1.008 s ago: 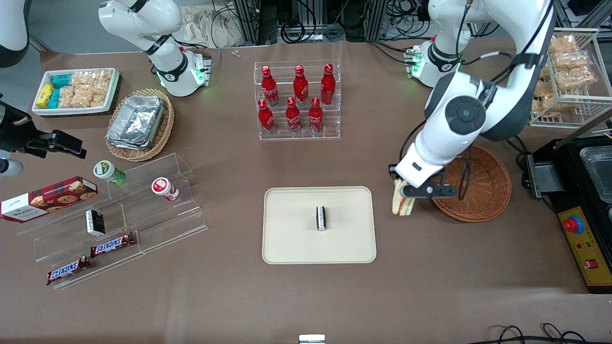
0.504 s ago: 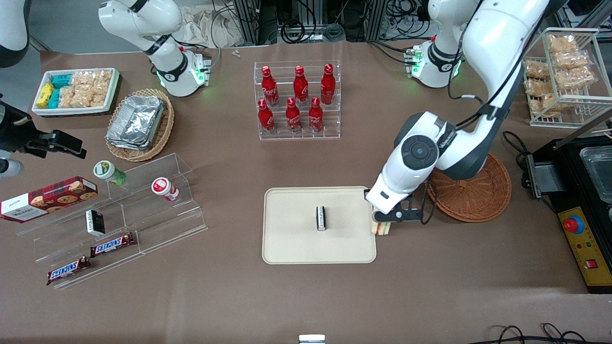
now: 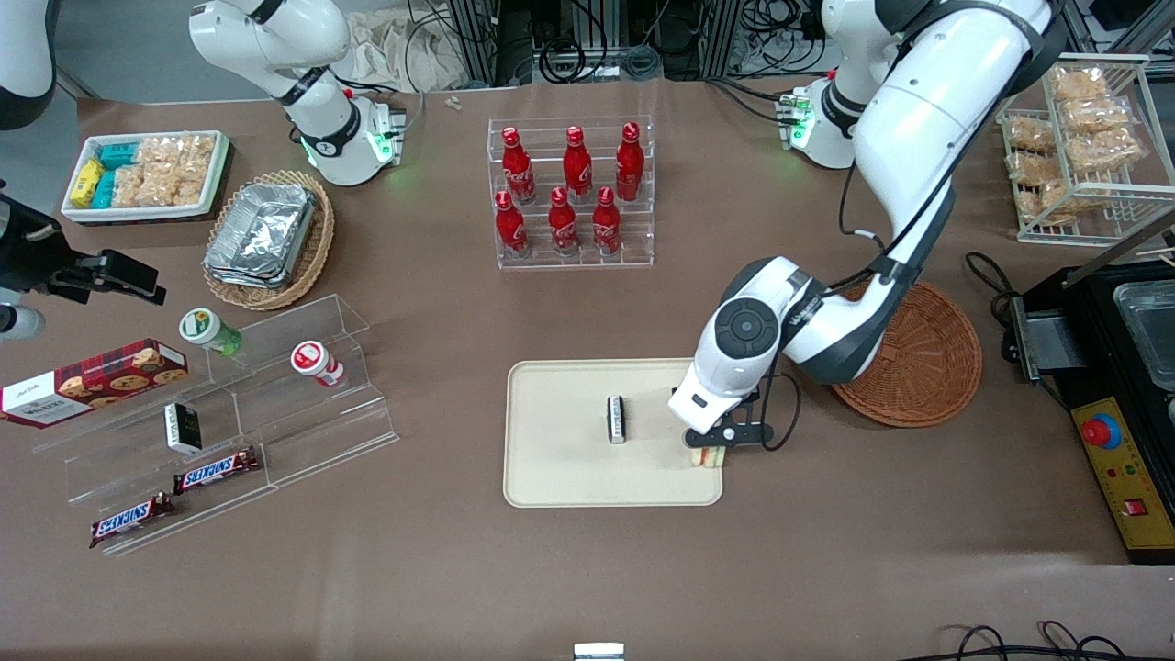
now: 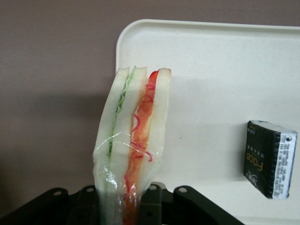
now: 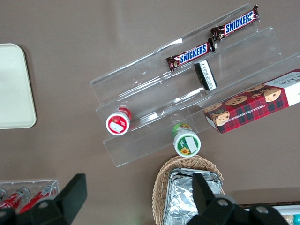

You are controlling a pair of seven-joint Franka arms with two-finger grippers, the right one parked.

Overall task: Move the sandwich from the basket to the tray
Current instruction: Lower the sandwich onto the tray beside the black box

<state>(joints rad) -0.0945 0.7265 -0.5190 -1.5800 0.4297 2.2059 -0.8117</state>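
The sandwich (image 4: 132,140) is a thin wedge of white bread with green and red filling, wrapped in clear plastic. The gripper (image 3: 709,444) pinches its lower end and holds it over the edge of the tray (image 3: 560,468) nearest the basket (image 3: 927,367). The tray is flat, cream and has round corners. The basket is round, brown and woven, and it sits on the table near the tray.

Brown-covered table (image 3: 587,569) backed by dark cable-strewn metal racks (image 3: 587,37).
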